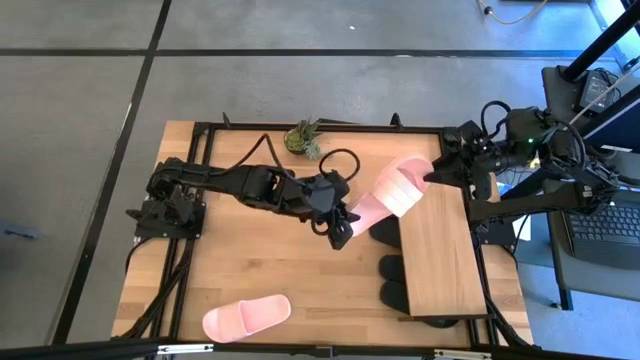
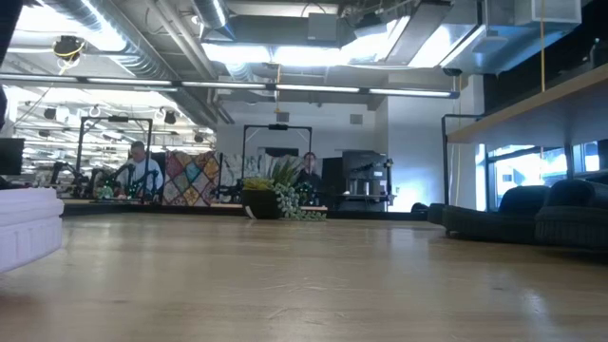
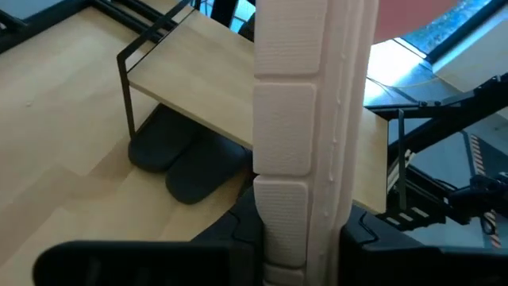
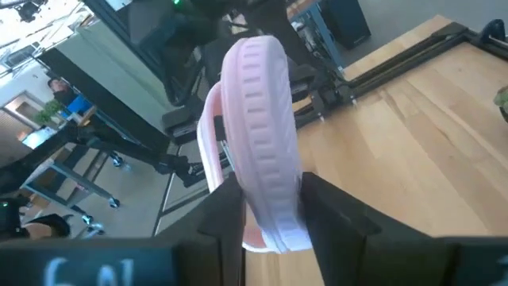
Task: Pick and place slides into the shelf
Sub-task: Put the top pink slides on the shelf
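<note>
One light pink slide (image 1: 392, 190) hangs in the air between both grippers, over the far end of the shelf (image 1: 440, 255). My left gripper (image 1: 342, 224) is shut on its heel end and my right gripper (image 1: 436, 176) is opening at its toe end. The second pink slide (image 1: 247, 317) lies sole down near the table's near edge and shows in the low view as the pink slide (image 2: 27, 233) at the left. Black slides (image 1: 392, 268) lie on the table under the shelf's top board, also in the left wrist view as black slides (image 3: 171, 147). My left gripper pinches the pink slide's heel end (image 3: 282, 214) between its two fingers (image 3: 238, 234), coming slanted down from the table's left. The slide is turned on edge and lifted clear of the table. My right gripper is letting go of the slide's toe end (image 4: 270, 214), coming from the table's right and far side. The sole runs away from the fingers toward the left arm, clear of table and shelf.
A small potted plant (image 1: 303, 138) stands at the table's far edge, behind the left arm. The shelf's thin dark frame (image 3: 127, 87) runs along the table's right side. Bare wooden table (image 1: 260, 260) lies between the left arm and the near pink slide.
</note>
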Controlling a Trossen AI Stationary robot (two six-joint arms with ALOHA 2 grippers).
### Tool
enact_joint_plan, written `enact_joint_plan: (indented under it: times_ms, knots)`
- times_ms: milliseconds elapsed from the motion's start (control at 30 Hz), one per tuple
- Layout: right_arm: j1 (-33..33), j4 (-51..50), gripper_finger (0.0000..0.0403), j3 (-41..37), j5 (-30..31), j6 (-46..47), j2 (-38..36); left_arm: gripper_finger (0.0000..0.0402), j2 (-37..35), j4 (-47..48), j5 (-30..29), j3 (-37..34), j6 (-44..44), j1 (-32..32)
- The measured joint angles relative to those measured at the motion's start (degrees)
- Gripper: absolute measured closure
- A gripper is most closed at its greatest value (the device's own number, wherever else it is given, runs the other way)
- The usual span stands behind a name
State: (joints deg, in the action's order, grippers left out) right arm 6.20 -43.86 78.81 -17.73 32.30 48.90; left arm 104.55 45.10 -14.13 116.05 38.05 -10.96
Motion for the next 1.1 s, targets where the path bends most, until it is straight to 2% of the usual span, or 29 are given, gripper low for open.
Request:
enact_joint_plan:
  times_ms: [233, 433, 567, 700, 900, 1100]
  knots:
    - [0.00, -0.17, 0.0239, 0.00, 0.01, -1.64, -0.15, 0.0337, 0.07, -0.15, 3.63, 0.00, -1.40, 2.17]
    - [0.00, -0.19, 0.0160, 0.00, -0.29, -3.35, -0.17, 0.0337, 0.07, -0.22, 8.82, -0.02, -1.78, 4.28]
    - [-0.02, -0.53, 0.0112, -0.02, -0.17, -10.50, -0.25, 0.0337, 0.07, -0.31, 14.57, -0.02, -1.52, 6.11]
    - [-0.04, -1.19, 0.0092, -0.04, 7.47, -20.41, -1.02, 0.0336, 0.07, -0.15, 19.50, -0.02, -0.53, 7.83]
    - [-0.02, -1.70, 0.0089, -0.04, 21.58, -28.09, -3.21, 0.0336, 0.08, 0.21, 24.89, -0.04, 0.62, 9.64]
    - [-0.02, -1.89, 0.0089, -0.04, 23.23, -31.38, -6.07, 0.0336, 1.59, -0.15, 29.03, 0.01, 0.61, 11.30]
